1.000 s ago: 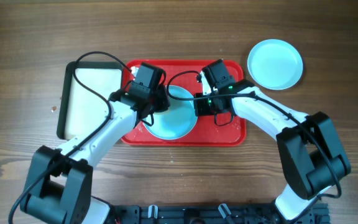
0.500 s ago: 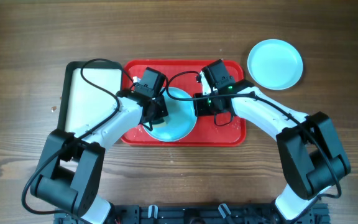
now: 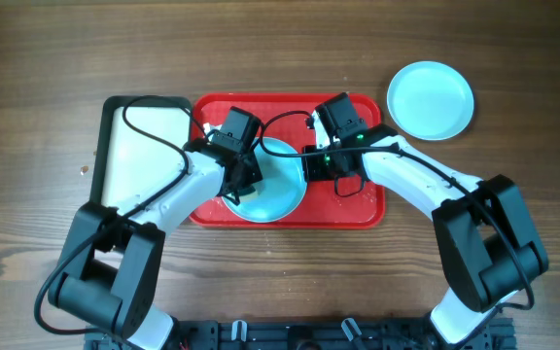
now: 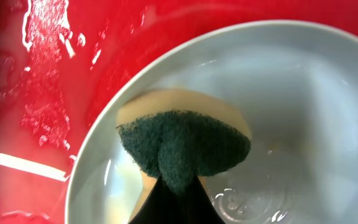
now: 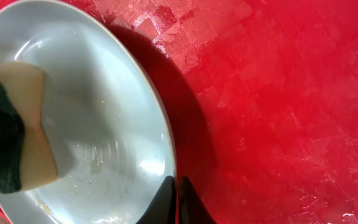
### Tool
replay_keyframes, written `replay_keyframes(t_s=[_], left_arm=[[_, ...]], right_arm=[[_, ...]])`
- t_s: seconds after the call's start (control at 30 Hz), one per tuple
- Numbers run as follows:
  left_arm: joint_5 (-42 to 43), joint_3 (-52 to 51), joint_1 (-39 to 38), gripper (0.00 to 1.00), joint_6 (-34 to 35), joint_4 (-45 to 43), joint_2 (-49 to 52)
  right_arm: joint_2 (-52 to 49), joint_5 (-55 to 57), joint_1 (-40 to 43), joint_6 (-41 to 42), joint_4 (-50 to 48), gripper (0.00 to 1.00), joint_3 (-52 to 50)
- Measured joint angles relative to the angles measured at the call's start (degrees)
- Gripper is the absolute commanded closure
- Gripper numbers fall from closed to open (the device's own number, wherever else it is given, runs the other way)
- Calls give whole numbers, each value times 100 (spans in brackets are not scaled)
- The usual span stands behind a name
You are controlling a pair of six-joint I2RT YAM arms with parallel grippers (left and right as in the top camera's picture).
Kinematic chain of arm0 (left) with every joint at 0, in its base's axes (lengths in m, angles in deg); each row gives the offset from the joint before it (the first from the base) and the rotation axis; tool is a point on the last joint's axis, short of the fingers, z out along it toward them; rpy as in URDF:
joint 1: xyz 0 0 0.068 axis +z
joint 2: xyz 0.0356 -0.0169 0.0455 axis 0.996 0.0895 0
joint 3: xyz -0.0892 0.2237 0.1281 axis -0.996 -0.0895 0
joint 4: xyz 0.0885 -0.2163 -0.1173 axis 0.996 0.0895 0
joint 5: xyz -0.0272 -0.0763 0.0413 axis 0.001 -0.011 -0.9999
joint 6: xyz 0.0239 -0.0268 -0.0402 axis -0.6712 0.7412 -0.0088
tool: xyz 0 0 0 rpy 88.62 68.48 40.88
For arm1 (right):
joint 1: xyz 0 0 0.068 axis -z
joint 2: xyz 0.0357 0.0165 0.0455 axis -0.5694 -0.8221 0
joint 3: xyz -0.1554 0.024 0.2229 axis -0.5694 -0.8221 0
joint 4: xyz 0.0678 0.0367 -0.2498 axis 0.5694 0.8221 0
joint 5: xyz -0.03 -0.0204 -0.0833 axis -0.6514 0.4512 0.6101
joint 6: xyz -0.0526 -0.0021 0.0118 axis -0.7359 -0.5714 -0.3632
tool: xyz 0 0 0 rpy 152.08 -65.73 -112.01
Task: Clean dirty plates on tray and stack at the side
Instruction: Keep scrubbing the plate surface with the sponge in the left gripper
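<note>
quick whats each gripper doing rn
Left gripper: closed, holding the sponge against the plate.
Right gripper: closed, pinching the plate's rim.

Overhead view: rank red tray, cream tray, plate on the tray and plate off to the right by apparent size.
1. red tray
2. cream tray, partly hidden
3. plate on the tray and side plate: alike, not ranked

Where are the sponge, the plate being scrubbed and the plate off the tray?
sponge (image 4: 185, 146): left wrist view, on its green scouring face.
scrubbed plate (image 5: 104, 118): right wrist view, on its wet inner floor.
side plate (image 3: 431, 100): overhead view, on its centre.
</note>
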State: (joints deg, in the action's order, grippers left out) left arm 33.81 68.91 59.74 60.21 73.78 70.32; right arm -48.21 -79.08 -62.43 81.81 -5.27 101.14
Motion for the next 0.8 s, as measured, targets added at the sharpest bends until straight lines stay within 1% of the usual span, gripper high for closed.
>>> replay_keyframes(t_s=[0.13,0.3,0.33,0.43,0.5,0.6,0.67,0.77,0.8], left_arm=[[55,7,0,96,42,-122,125],[326,79,35,96,42,-306,236],[463,79,55,96,42,-411,247],[1331,63,79,96,-68,-1045,361],[1794,63,74,96,-153,-1187,398],[2159,68,74,96,-208,-1110,372],[2258,68,76,96,-225,-964,254],[2238,70,81,96,-243,-789,-205],[2094,81,83,96,-245,-686,-444]], right_arm=[[0,2,0,0,-4,96,0],[0,39,7,0,-2,96,0],[0,57,7,0,-2,96,0],[0,74,7,2,0,96,0],[0,76,7,0,0,96,0],[0,74,7,0,-2,96,0],[0,74,7,0,-2,96,0],[0,72,4,0,-4,96,0],[0,74,4,0,-4,96,0]])
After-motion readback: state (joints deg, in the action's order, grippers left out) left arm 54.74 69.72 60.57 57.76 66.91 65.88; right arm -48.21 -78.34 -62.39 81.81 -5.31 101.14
